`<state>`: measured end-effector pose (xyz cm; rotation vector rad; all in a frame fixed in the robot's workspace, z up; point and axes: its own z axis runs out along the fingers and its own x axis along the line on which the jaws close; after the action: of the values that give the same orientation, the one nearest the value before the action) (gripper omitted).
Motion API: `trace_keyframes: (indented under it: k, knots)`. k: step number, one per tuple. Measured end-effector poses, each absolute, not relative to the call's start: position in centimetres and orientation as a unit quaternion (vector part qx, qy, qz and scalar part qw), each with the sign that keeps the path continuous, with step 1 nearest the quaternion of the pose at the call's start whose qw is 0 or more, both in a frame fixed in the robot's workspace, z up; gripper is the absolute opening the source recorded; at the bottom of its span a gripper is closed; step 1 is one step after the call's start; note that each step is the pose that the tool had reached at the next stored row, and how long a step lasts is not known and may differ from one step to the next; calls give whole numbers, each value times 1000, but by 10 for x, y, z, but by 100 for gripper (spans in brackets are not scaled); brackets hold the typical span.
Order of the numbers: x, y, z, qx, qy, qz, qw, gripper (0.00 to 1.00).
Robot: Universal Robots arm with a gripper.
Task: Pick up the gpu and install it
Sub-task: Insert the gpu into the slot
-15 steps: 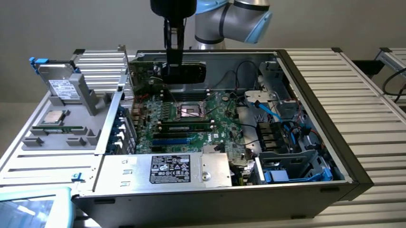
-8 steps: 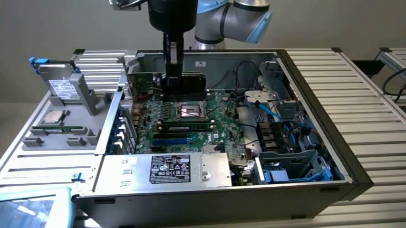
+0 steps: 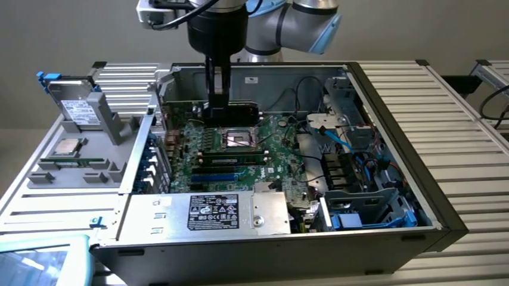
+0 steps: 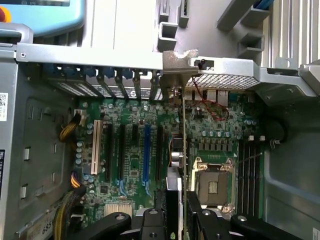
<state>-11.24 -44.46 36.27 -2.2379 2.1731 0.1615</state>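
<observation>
While the open computer case [image 3: 263,256] is lying with its motherboard [image 3: 275,173] exposed, the gpu [image 4: 183,135] is hanging upright just above the board by the rear wall [image 4: 100,54], clenched in the claw [image 3: 217,102]. Misalignment is looking like the danger: the card edge may be missing its expansion slot [image 4: 160,150], or the silver bracket [image 4: 177,67] catching on that wall and straining the board.
</observation>
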Motion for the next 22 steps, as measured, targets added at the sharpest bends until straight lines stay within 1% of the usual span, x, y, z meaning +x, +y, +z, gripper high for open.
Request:
trace_keyframes:
  k: [12,16,18,22]
  knots:
    - [-112,-450,344,-708,705,51,9,28]
    - [-112,-451,342,-707,706,50,8,28]
    - [-112,-451,342,-707,706,50,6,28]
    - [-112,-451,341,-707,706,42,-7,28]
